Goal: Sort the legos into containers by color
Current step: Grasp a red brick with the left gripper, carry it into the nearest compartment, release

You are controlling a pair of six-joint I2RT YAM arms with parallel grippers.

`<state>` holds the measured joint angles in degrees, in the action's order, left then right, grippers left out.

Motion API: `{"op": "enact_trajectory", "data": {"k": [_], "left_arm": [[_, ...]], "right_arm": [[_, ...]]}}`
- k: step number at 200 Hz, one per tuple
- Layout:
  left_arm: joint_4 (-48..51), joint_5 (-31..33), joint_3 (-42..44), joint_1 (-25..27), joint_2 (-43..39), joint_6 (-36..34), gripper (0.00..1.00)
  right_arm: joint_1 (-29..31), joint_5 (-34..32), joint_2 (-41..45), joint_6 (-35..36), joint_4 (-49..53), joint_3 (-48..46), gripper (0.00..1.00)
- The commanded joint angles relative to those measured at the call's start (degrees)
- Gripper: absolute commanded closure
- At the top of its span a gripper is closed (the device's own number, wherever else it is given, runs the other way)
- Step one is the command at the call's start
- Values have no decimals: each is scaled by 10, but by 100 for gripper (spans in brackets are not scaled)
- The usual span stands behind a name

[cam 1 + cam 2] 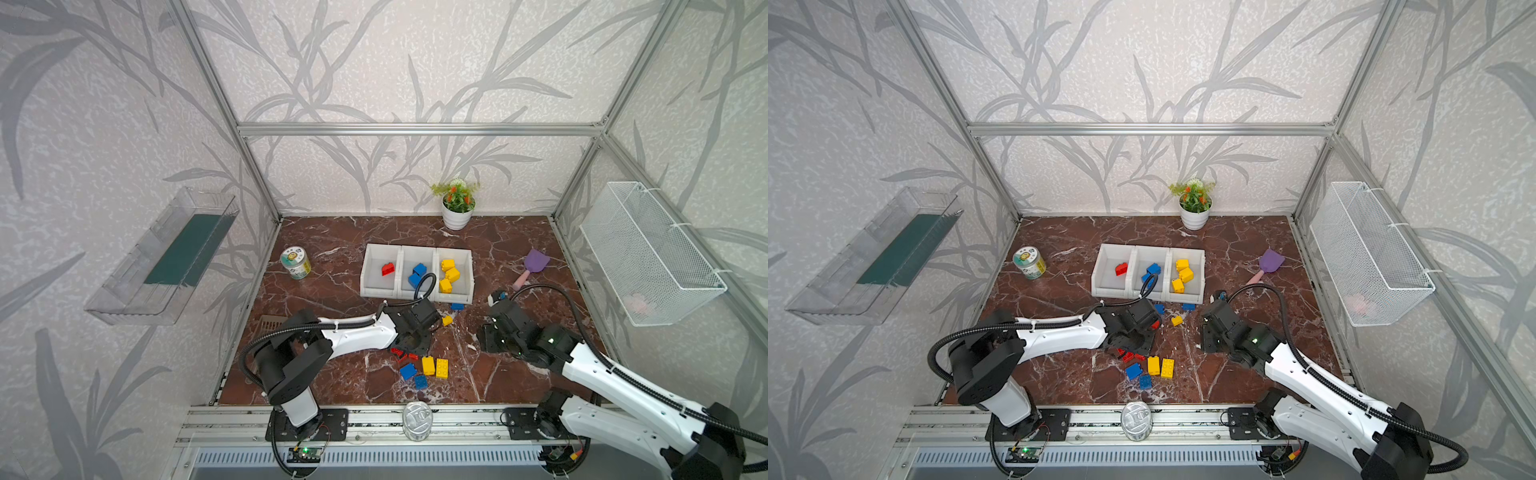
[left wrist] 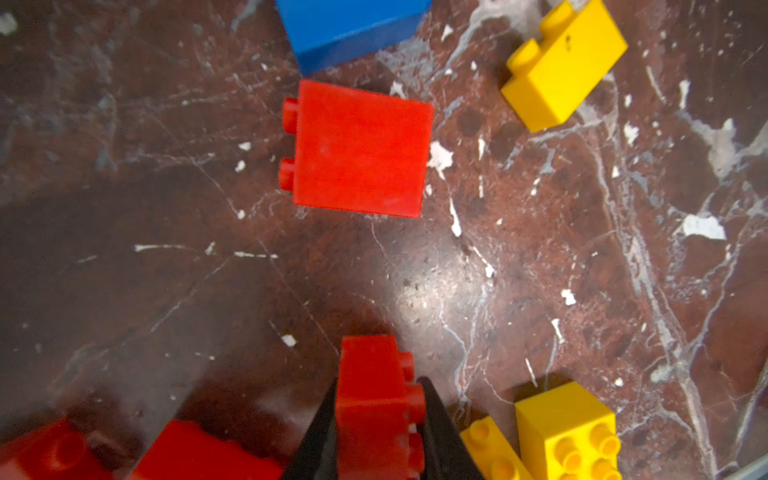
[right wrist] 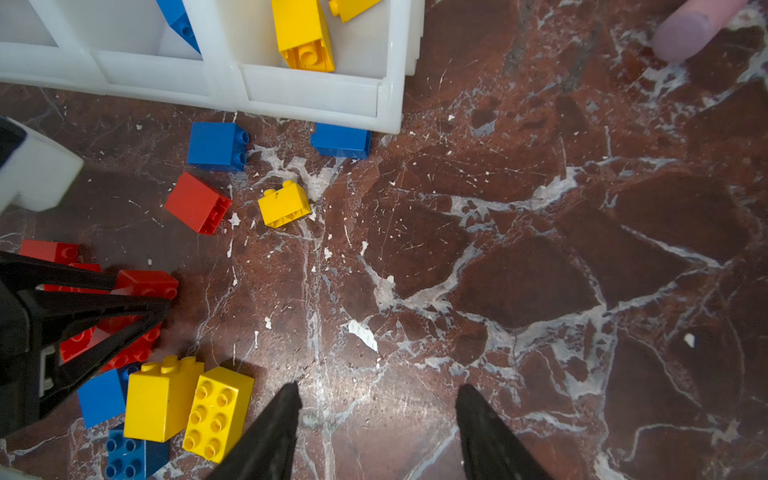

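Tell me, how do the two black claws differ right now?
The left claw is shut on a red brick; the right claw stands open and holds nothing. The left claw is down among the loose red bricks; the right claw is over a bare patch of table, with bricks off to one side. Both are black, pointed, and aimed down at the table.

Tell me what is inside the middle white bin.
The middle bin holds only blue legos; two show in both top views. The left arm's black cable loops over the bin's near part, covering part of the nearer brick, so anything more there cannot be seen.
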<state>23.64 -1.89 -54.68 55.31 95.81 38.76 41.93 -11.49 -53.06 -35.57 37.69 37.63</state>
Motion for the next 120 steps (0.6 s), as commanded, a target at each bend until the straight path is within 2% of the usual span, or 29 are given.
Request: {"op": "enact_trajectory", "data": {"k": [1,30,63,94,120], "left_arm": [[24,25,-25,-10,-39,17,76],[67,63,-61,-61,-97,-31,76],[20,60,-69,-176,-143,-73,75],[18,39,-133,-261,-89,-111,74],[39,26,-193,-297,-20,-132,73]], "right_arm": [[-2,-4,16,-5,17,-1,40],[-2,-4,20,-5,24,3,40],[-2,-4,14,-3,28,20,40],[-2,10,-5,5,18,26,41],[-2,19,-13,12,20,32,41]]}}
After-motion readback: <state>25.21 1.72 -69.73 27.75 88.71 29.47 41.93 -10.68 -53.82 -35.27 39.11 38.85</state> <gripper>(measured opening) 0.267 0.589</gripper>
